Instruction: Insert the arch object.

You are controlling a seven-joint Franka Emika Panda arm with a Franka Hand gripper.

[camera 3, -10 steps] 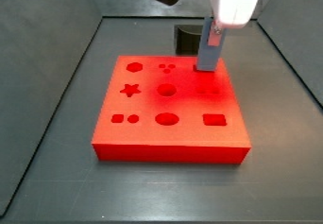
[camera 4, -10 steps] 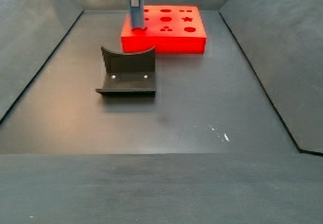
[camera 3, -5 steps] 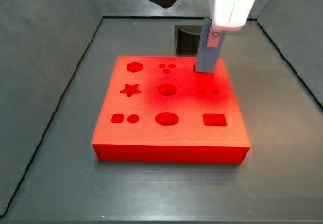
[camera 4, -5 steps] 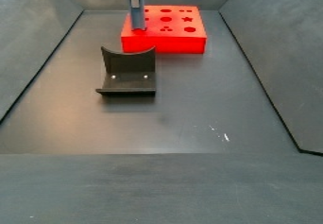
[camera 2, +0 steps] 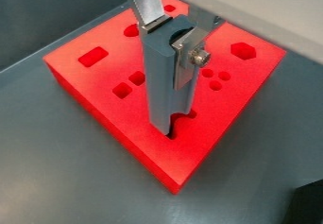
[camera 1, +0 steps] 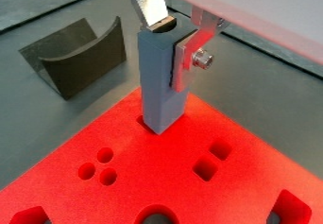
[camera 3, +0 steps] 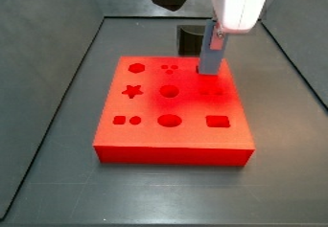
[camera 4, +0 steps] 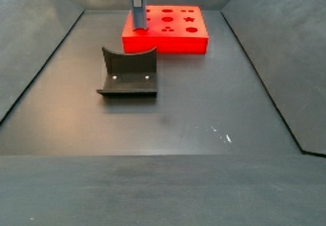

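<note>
Here the arch object [camera 2: 168,86] stood upright, clamped between the gripper [camera 2: 172,50] fingers [camera 2: 149,6], its lower end at a slot in the red board [camera 2: 120,124]. The fixture [camera 4: 128,73] sat well apart.

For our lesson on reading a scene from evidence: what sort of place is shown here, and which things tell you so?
Probably a robot test cell, not a home or shop: a bare dark walled floor, a red board with shaped cut-outs, a fixture, and the gripper down at the board.
</note>
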